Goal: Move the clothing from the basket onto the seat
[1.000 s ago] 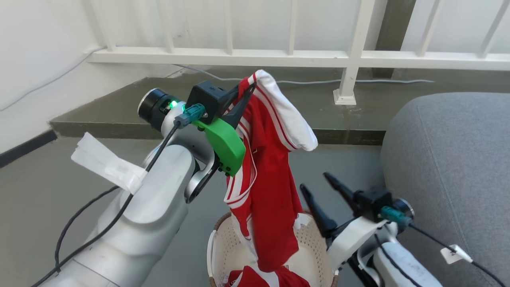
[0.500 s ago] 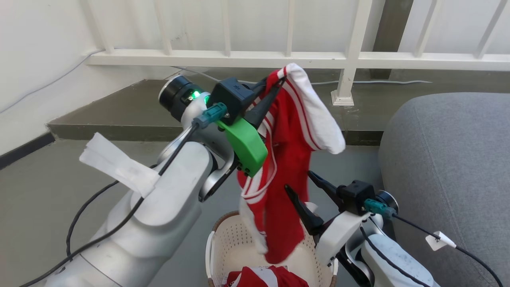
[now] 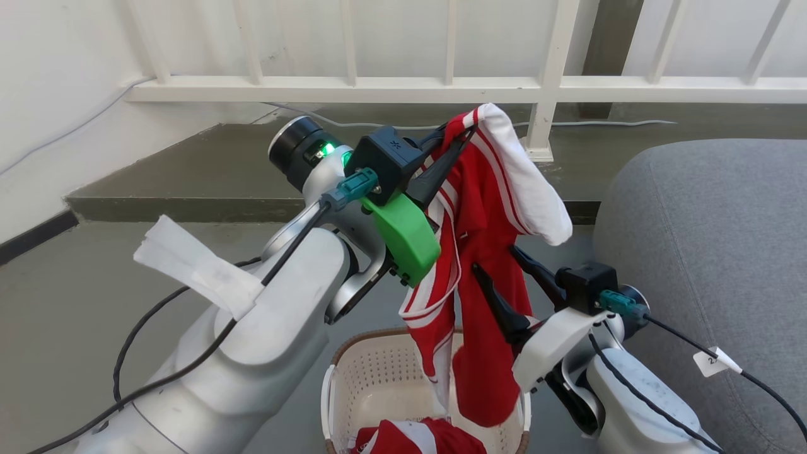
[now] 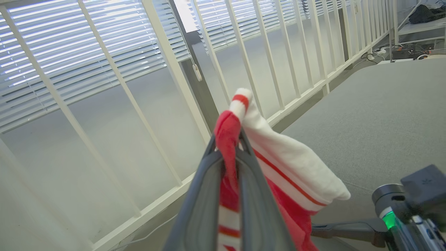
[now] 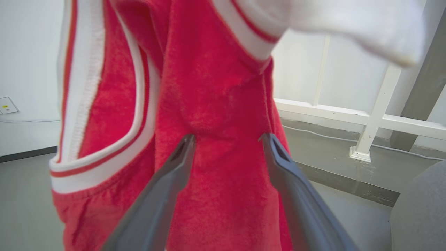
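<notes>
The left claw point(image 3: 462, 131) pinches one red garment point(image 3: 488, 214) high to draw it out of the basket point(image 3: 378, 378). The right claw point(image 3: 497, 268), spread open, meets the hanging cloth, probably steadying it toward the right-hand seat point(image 3: 706, 239).

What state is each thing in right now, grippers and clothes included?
Left gripper: shut on the raised garment.
Right gripper: open, tips at the raised garment.
Raised garment: hanging, lower end over the basket.
Second garment: crumpled in the basket.
Basket: upright on the floor.
Seat: no clothing on the visible part.
</notes>
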{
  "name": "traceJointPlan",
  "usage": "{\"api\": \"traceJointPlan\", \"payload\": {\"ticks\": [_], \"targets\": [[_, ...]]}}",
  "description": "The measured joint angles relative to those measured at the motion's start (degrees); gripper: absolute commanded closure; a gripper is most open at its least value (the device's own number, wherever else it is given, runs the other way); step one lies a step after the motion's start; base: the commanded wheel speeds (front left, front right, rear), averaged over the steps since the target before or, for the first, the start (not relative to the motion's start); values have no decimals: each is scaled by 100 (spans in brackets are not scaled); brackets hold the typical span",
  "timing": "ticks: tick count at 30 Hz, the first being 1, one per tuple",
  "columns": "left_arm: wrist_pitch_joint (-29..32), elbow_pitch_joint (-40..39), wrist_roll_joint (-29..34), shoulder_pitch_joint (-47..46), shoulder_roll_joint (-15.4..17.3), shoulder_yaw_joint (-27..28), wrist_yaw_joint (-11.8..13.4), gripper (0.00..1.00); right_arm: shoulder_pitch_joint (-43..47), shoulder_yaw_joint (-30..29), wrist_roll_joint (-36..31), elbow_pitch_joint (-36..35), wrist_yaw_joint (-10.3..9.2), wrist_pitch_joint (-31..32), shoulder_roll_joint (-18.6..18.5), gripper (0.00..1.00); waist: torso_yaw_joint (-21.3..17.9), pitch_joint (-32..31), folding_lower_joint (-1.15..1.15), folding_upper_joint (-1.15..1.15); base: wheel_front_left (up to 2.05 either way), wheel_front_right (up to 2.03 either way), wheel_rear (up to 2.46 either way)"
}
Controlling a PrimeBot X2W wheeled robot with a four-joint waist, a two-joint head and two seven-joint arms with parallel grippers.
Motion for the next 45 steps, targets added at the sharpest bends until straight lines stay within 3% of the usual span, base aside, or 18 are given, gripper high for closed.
{"api": "traceJointPlan", "payload": {"ticks": [15, 16, 17, 20, 29, 45], "targets": [[105, -275, -216, 7, -1, -42, 9, 100, -425, 591, 325, 55, 1, 0, -12, 1, 4, 47, 0, 0, 0, 0, 0], [110, -274, -219, 10, -1, -42, 10, 100, -445, 613, 343, 63, 1, -1, -12, 29, 10, 51, 0, 0, 0, 0, 0], [111, -274, -224, 13, -1, -42, 11, 100, -463, 641, 356, 77, 1, 0, -12, 51, 16, 56, 0, 0, 0, 0, 0], [160, -270, -248, 51, -1, -32, 18, 100, -514, 711, 355, 141, 1, 0, -12, 100, 33, 73, 0, 0, 0, 0, 0], [256, -97, -294, 204, 75, 76, 164, 100, -513, 777, 355, 214, 1, 0, -13, 100, -11, 109, 0, 0, 0, 0, 0], [277, 118, -402, 455, 265, 267, 319, 100, -401, 267, 412, 1, 1, 0, -198, 100, -227, 154, 0, 0, 0, 0, 0]]}}
